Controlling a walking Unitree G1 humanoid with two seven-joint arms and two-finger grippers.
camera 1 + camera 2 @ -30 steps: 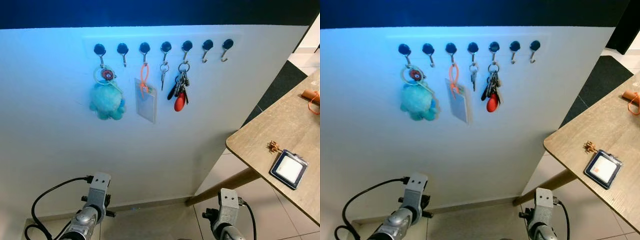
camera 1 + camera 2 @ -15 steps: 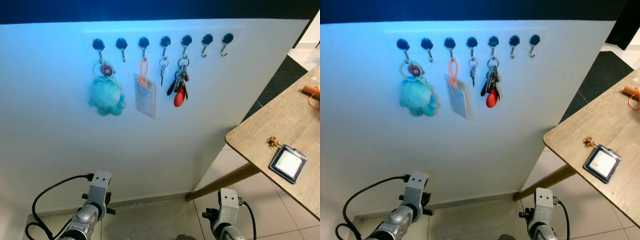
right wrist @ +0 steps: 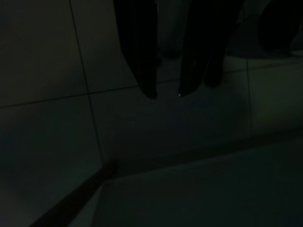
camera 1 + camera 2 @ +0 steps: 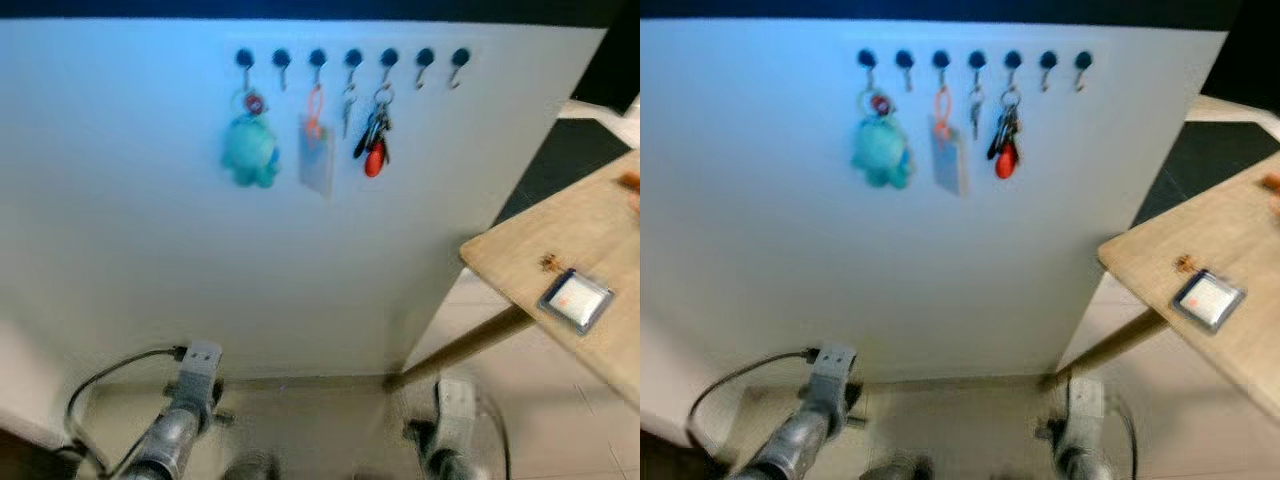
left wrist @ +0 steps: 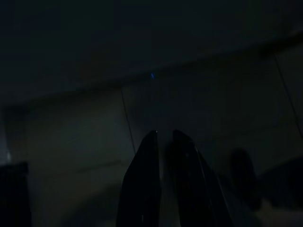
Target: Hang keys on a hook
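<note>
The keys [image 4: 373, 140] hang below the fifth hook [image 4: 388, 60] on the wall; they look light, stiff and jangly, best pinched at the ring. Both arms are moving: the left gripper [image 5: 163, 137] has its fingers nearly together, the right gripper [image 3: 165, 92] slightly apart (both hold nothing).

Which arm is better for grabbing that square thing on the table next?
Probably the right. The table with the square card holder stands on the robot's right, so the right gripper hangs nearer it. The left gripper hangs on the far side. Both are low over the floor.
</note>
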